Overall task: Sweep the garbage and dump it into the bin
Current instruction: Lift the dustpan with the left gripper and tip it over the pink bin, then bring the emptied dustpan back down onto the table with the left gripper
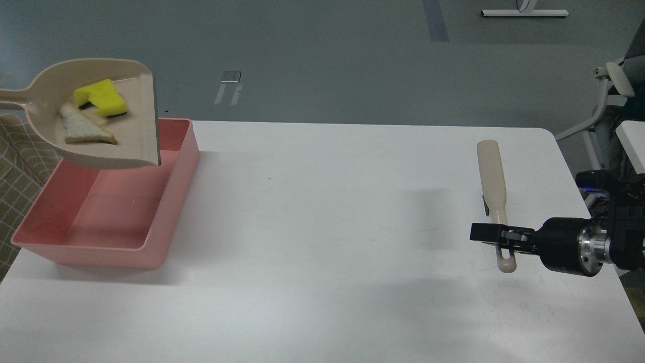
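Item 1 — dustpan (90,151): beige, long-handled, raised in the air at the far left, its handle running out of the picture at the left edge. The open lip faced right and hung over the far end of the bin. The pan sat roughly level, with the load resting on its floor.

Item 2 — garbage, two pieces, both inside the dustpan. A yellow chunk (101,98), notched, lay toward the back of the pan with a dark patch along its underside. A whitish strip (83,132), roughly triangular with a tan edge, lay just in front of it; whether the two touched could not be told.

Item 3 — bin (174,212): salmon-pink rectangular tub with sloped walls, standing on the left part of the white table (322,242). Its visible floor held nothing; its far end was partly hidden behind the dustpan.

Item 4 — brush (493,181): beige, with dark bristles showing along its left side, held lengthwise above the right end of the table, its looped handle end toward the robot.

Item 5 — right gripper (496,237): black, reaching in from the right edge, a little above the table. Its fingers were closed around the thin neck of the brush handle, just above the loop.

Item 6 — left gripper: outside the picture, so the state of its fingers could not be told.

Item 7 — surroundings: grey floor beyond the table, a checked fabric at the left edge and part of a chair at the right.
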{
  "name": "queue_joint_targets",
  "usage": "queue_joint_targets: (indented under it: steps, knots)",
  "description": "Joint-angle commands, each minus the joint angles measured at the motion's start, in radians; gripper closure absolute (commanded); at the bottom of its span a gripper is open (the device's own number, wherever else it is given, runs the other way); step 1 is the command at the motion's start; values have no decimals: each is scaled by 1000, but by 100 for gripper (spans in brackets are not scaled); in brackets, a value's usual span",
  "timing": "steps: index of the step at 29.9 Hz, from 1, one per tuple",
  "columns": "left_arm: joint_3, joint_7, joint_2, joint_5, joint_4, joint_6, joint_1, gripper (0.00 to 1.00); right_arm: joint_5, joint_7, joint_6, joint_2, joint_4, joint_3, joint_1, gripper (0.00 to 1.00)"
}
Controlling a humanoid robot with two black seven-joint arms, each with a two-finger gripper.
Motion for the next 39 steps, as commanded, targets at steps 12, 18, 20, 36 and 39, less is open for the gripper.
queue_joint_targets:
  steps: [12,18,20,36,39]
  knots:
    - [1,-188,119,498,37,146,-3,100,-1,0,-2,2,0,5,-16,100]
    - [8,-188,144,676,37,256,-5,100,-1,0,-2,6,0,5,-16,100]
    - [8,-188,155,685,37,270,-5,100,-1,0,-2,6,0,5,-16,100]
    - [22,55,93,144,-89,22,-320,100,-1,11,0,0,-5,-1,-22,100]
    - [97,159,-59,147,-142,-10,-466,100,-1,12,0,-3,-5,-1,-29,100]
